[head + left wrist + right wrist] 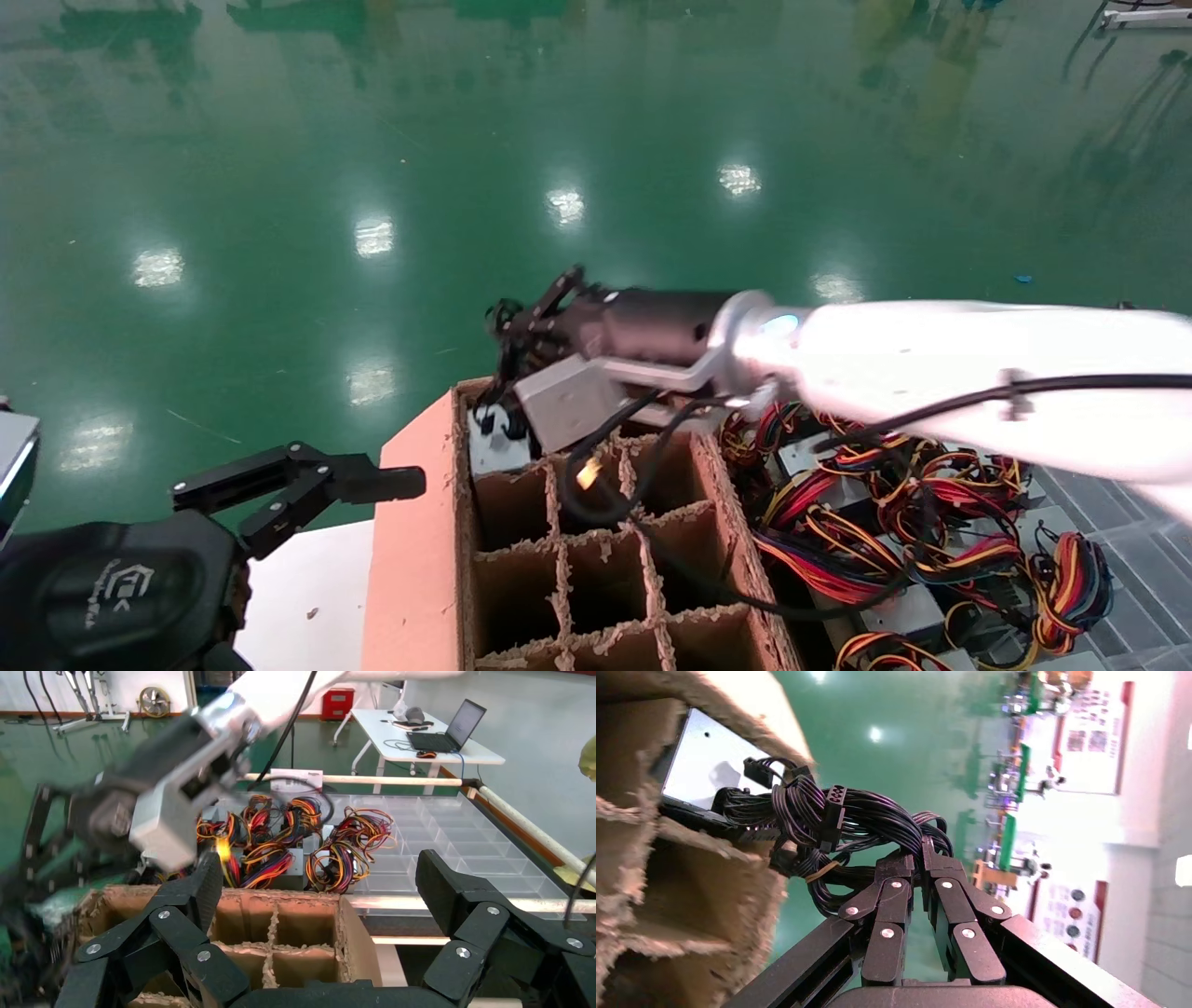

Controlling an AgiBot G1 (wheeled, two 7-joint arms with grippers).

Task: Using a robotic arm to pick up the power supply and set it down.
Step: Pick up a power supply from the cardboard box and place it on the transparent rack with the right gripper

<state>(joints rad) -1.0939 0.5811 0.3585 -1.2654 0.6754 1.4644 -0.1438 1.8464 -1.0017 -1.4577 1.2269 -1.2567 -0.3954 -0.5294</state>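
Note:
The power supply [494,447] [712,769], a light-grey metal box, stands in the far left corner cell of the cardboard box [414,531], its top showing at the rim. Its bundle of black cables [828,822] rises out of the cell. The white robotic arm [931,363] reaches in from the right, over the box. Its right gripper [512,331] [921,859] is shut on the black cables just above that cell. My left gripper [312,485] [320,881] hangs open and holds nothing, to the left of the box and level with its near half.
The other cells of the cardboard box [281,931] show no load. A thin black cable [605,508] from the right arm droops across them. Right of the box lie grey supplies with red, yellow and orange wires [931,531], then a clear divided tray [450,832]. Green floor lies beyond.

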